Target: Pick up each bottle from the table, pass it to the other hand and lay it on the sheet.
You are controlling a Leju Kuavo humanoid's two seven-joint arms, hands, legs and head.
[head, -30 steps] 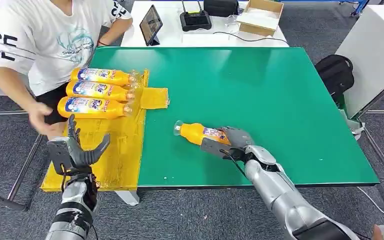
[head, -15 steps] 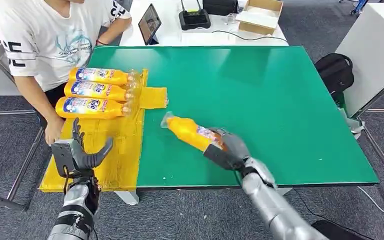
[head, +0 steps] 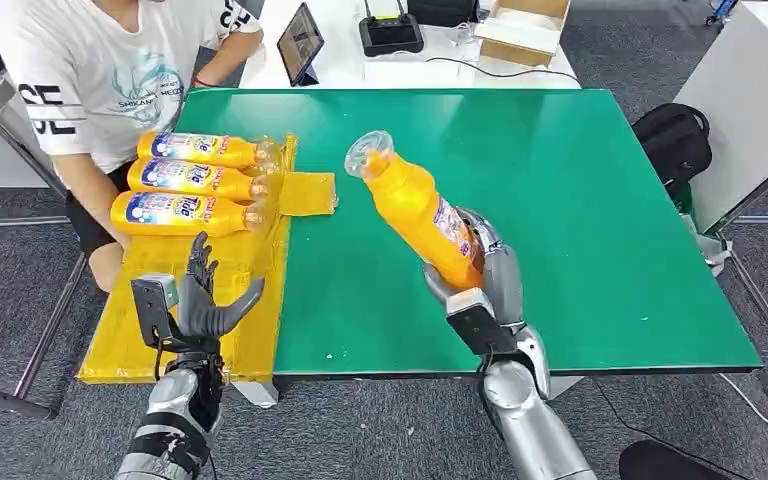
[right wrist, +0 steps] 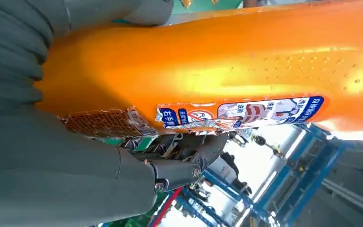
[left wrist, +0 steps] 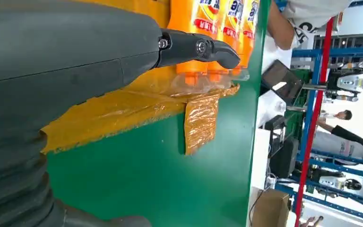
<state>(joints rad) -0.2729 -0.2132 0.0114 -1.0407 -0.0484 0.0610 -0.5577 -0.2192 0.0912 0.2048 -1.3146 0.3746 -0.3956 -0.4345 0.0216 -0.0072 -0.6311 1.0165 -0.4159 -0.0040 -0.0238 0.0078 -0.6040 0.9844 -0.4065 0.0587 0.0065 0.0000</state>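
right hand [head: 487, 285] gripping orange bottle [head: 417, 205], left hand [head: 198, 305] spread, holding nothing

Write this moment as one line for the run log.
phase: handover pending | right hand: holds bottle lifted off table | left hand: open, empty | sheet: three bottles laid

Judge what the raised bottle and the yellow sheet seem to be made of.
Bottle: likely glossy orange plastic, given its bright highlights, with a clear cap and a printed, peeling label. Sheet: probably thin yellow plastic film or tape, since it looks wrinkled, shiny and slightly see-through.
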